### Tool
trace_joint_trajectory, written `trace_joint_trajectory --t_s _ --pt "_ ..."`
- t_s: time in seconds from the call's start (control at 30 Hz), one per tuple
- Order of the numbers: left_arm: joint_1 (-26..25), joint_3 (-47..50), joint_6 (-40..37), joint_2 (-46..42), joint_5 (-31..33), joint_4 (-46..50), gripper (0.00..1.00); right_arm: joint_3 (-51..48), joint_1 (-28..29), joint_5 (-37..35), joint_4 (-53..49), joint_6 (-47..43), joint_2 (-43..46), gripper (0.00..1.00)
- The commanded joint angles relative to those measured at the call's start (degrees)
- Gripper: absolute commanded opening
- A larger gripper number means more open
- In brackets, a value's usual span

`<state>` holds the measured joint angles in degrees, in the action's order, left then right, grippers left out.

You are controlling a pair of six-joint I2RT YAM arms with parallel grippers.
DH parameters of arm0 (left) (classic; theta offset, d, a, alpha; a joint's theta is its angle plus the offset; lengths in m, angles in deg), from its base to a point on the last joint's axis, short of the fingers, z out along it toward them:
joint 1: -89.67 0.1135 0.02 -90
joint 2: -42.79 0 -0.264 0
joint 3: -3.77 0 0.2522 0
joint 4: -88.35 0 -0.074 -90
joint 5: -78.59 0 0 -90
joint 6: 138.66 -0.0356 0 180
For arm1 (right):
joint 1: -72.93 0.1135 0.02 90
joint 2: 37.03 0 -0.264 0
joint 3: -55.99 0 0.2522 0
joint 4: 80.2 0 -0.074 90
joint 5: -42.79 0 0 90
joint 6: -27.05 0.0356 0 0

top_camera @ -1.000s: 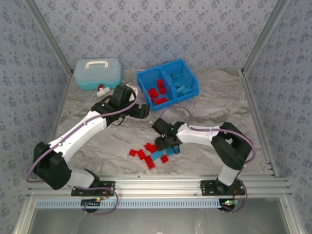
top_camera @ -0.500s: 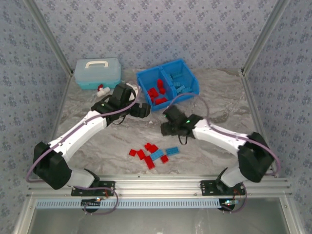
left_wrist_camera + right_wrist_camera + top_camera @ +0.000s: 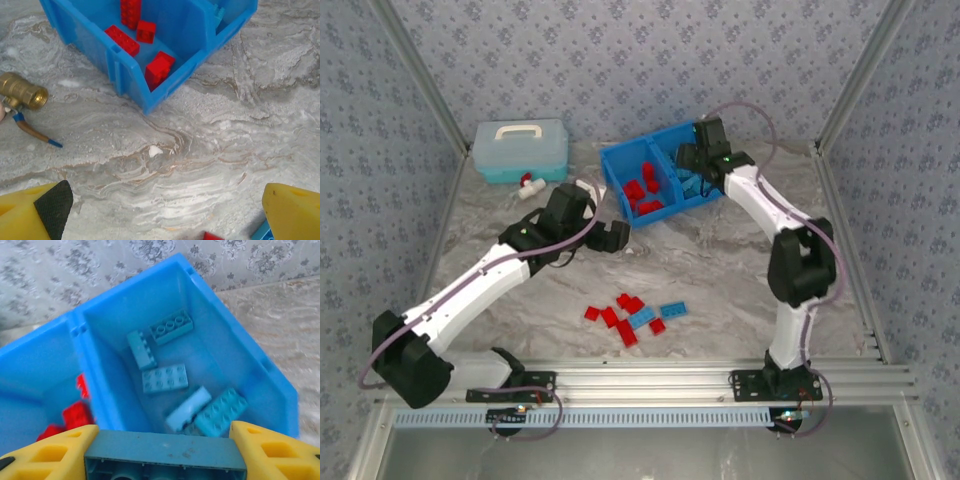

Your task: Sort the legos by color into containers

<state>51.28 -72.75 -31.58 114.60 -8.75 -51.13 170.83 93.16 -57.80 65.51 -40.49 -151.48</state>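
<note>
While the case sits in the table's far left corner, with a brass fitting on the table just in front of it, the left gripper hangs close to the bin's near left corner. Its jaws are spread wide, nothing between them. Its yellow fingers frame bare marbled table.

Down toward the near edge, about the middle, the loose legos lie in a small cluster. They're mostly red, with a couple of light blue ones on the cluster's right side.

Up by the far edge, the bin stands at a slant. Its left compartment holds red bricks, and its right compartment holds light blue bricks.

And there, over that right compartment, is the right gripper, clamped on a blue brick. The brick spans from one fingertip to the other, up above the blue ones lying inside.
</note>
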Motion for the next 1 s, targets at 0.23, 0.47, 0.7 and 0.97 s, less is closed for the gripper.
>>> trace_joint_trajectory --t_s 0.23,0.47,0.7,0.97 --pt "-0.7 1.8 1.8 -4.5 2.3 -0.1 0.99 32.5 -2.0 -2.7 -15.3 2.4 -23.1 0.68" --pt "-0.9 3.7 3.2 -5.5 2.1 -0.6 0.99 37.9 -2.3 -0.4 -17.9 3.0 -22.9 0.86" --pt "-1.5 6.4 5.5 -4.8 0.4 0.6 0.99 34.0 -2.6 3.8 -19.0 2.5 -12.5 0.88" --pt "-6.2 8.7 8.3 2.5 -0.3 3.8 0.99 -5.9 0.1 9.8 -0.8 -1.1 17.5 0.99"
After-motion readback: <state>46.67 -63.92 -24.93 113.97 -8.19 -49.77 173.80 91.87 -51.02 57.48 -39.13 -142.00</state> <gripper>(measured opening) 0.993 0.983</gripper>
